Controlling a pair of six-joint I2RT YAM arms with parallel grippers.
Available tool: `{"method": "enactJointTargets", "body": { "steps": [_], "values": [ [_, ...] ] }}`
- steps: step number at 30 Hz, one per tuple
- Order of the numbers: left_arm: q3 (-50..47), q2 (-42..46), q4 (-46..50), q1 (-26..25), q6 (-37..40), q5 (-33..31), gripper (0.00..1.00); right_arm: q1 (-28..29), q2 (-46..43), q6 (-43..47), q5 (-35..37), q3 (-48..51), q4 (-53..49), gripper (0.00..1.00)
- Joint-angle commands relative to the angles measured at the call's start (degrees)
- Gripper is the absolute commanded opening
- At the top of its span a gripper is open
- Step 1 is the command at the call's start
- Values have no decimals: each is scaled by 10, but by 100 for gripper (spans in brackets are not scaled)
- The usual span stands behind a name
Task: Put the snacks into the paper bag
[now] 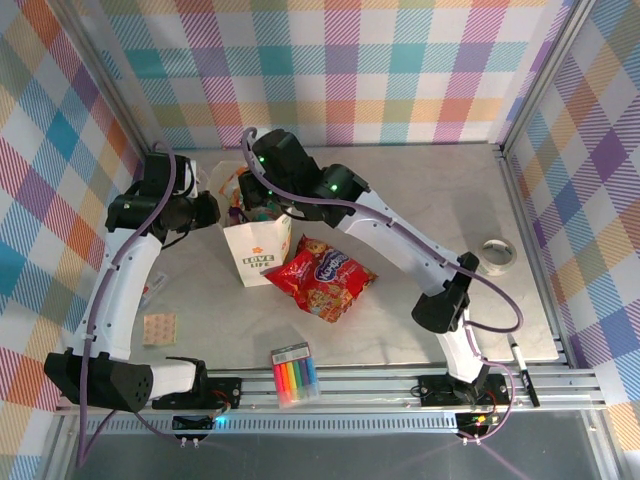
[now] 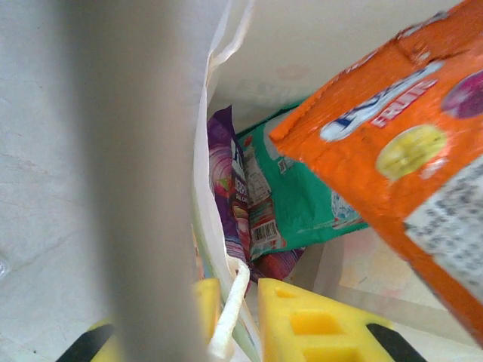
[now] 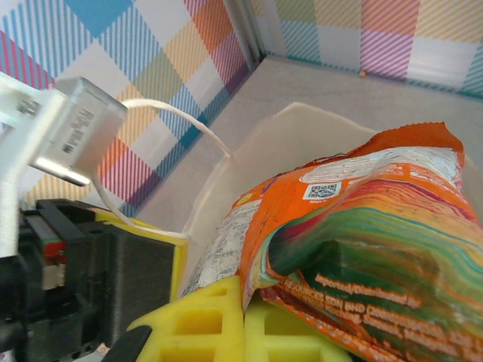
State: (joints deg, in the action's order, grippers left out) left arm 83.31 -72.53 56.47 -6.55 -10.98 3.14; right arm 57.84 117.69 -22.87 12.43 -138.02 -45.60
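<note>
The white paper bag [image 1: 258,250] stands upright left of centre. My left gripper [image 2: 238,290] is shut on the bag's left wall and a twisted white handle [image 2: 230,309], holding the mouth open. My right gripper [image 3: 245,290] is shut on an orange snack packet [image 3: 355,226] and holds it over the bag's mouth, beside the left gripper [image 1: 212,208]. In the left wrist view the orange packet [image 2: 400,136] hangs at the upper right, above a purple packet [image 2: 226,188] and a teal-and-white packet [image 2: 298,200] lying inside the bag. A large red packet [image 1: 320,275] lies on the table right of the bag.
A clear pack of rainbow markers [image 1: 295,378] lies by the front rail. A tape roll [image 1: 495,255] and a black pen [image 1: 522,365] sit at the right, a small card [image 1: 158,327] at the left. Checked walls close in the back and both sides.
</note>
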Motion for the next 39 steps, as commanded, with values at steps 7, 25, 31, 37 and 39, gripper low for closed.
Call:
{"method": "enactJointTargets", "body": {
  "steps": [7,25,31,37,39],
  "values": [
    [-9,1,-19,5,-4,15,21,4,9,-46,14,-23,-3,0],
    [-17,-1,-21,6,1,20,21,-20,60,-71,-5,-52,12,0],
    [-21,3,-20,6,2,19,21,-25,77,-70,-9,-71,18,0],
    [-22,5,-17,6,3,15,21,-27,94,-73,-13,-81,10,0],
    [-23,6,-17,6,3,16,21,-28,98,-73,-17,-81,11,0]
  ]
}}
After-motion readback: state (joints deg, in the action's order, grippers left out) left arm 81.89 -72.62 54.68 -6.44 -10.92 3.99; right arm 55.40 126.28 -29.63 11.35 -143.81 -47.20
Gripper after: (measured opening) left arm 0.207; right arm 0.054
